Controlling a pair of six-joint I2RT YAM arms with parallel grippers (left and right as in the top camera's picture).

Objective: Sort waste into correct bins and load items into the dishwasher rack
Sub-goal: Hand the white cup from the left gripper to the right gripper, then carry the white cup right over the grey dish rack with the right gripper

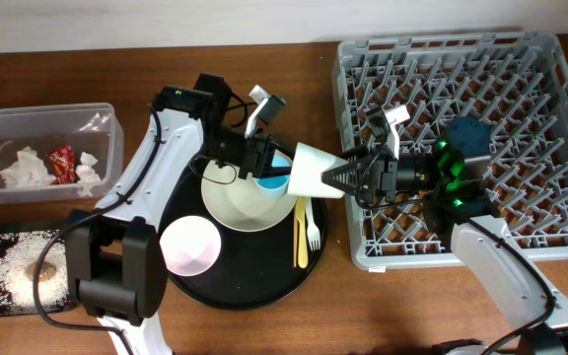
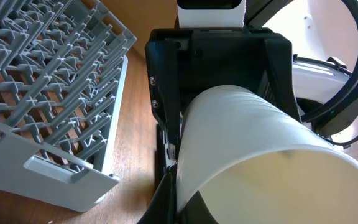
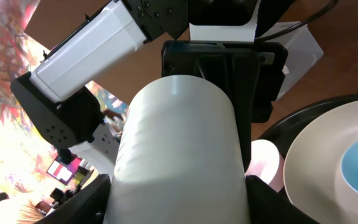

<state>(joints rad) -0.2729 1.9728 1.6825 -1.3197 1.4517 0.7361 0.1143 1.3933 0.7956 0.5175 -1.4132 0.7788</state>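
Left end effector (image 1: 284,163) clamps small cream cup (image 1: 314,171) above round black tray (image 1: 254,288); right end effector (image 1: 339,176) straddles the cup, grip unclear.

Overhead: high, straight down over brown wooden table (image 1: 304,74). Wrist cameras: very close, facing each other, sharing the small cream cup (image 3: 179,162).

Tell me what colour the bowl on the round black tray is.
Cream; the bowl shows best in the overhead view.
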